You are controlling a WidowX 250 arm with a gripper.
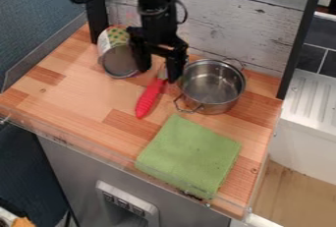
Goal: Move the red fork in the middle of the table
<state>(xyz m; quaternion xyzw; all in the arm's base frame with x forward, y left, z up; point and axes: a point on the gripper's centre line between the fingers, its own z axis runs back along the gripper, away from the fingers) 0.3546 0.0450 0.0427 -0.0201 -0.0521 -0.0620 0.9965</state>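
Checking the gripper point(158, 74), I see its jaws apart near the neck of the red-handled fork point(150, 97), whose handle slants away from them towards the camera.

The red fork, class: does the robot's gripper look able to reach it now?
Probably yes: the open gripper hangs by the far end of the red fork; nothing covers its handle, though the pot stands close.
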